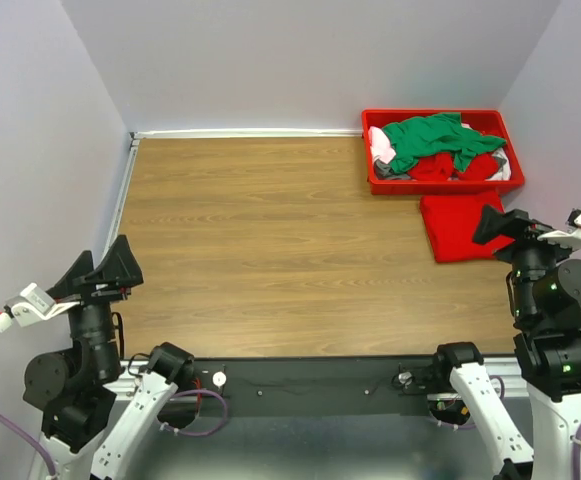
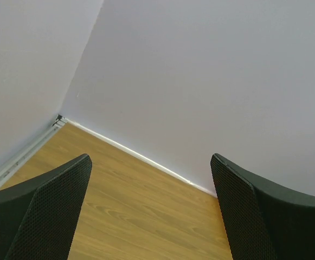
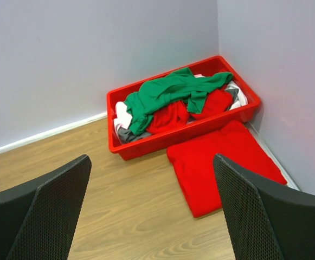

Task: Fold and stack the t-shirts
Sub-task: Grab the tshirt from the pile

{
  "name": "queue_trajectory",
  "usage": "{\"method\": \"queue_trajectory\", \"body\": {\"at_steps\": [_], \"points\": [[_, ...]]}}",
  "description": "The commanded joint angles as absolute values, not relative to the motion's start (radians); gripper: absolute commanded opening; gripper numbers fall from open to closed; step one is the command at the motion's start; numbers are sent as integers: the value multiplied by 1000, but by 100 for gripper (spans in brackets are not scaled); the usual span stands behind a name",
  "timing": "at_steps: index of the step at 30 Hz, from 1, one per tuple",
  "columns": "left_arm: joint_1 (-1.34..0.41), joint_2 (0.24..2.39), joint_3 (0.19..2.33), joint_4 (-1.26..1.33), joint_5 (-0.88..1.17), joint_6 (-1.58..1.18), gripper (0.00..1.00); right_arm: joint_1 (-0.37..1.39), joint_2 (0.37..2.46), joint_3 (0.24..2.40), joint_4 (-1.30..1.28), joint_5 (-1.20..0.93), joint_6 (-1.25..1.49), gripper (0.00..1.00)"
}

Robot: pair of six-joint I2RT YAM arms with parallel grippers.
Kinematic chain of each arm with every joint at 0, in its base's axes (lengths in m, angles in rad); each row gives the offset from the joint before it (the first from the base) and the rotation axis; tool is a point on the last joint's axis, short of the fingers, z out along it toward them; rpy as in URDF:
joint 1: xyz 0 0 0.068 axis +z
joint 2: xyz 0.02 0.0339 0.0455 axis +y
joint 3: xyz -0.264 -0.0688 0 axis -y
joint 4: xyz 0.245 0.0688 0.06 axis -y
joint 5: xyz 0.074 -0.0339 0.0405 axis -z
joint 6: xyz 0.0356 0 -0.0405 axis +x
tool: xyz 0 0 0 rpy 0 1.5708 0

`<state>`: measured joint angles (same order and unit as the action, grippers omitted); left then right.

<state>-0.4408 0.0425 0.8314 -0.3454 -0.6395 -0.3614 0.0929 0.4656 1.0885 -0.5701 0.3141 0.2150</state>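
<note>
Two grippers stand spread wide and hold nothing: the left gripper [image 2: 150, 158] hangs over the near left corner of the counter [image 1: 270, 250], the right gripper [image 3: 151, 157] over the right edge, facing the red bin [image 3: 146, 145] in the far right corner. One red t-shirt [image 3: 222, 162] lies folded flat on the counter against the bin's near wall; the green t-shirt [image 3: 168, 92] tops the heap inside, over more red ones, white and grey cloth at its left end. The next step looks like fetching the green one, and the right arm is nearer: pinch a high fold of green only, lift it clear of the rim so nothing below trails out, and carry it toward the middle of the counter, where both arms can spread it. The counter is smooth wood-grain laminate, so cloth will likely slide on it; pale lilac walls close it on three sides, the right one close beside the bin
</note>
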Motion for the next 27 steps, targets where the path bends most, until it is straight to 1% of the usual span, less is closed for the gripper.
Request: {"method": "queue_trajectory", "body": {"at_steps": [1,7,12,17,19,24,25,26,27], "points": [[-442,70,813,-319,-655,-367,99,101,452,1068,-543,336,195,100],[-440,98,733,-233,-629,-359,99,101,524,1049,-523,310,218,100],[-440,136,637,-169,-588,-359,98,101,678,1051,-474,292,288,100],[-440,181,572,-127,-571,-337,99,101,931,1089,-393,198,357,100],[-442,193,566,-123,-565,-330,99,101,1010,1106,-342,221,388,100],[-442,209,558,-109,-545,-321,98,91,1372,1267,-325,261,407,100],[-442,212,557,-106,-538,-319,99,72,1422,1328,-319,238,419,100],[-440,209,558,-106,-540,-315,98,61,1525,1354,-301,220,425,99],[-442,209,557,-103,-537,-314,98,51,1570,1386,-295,206,431,97]]}}
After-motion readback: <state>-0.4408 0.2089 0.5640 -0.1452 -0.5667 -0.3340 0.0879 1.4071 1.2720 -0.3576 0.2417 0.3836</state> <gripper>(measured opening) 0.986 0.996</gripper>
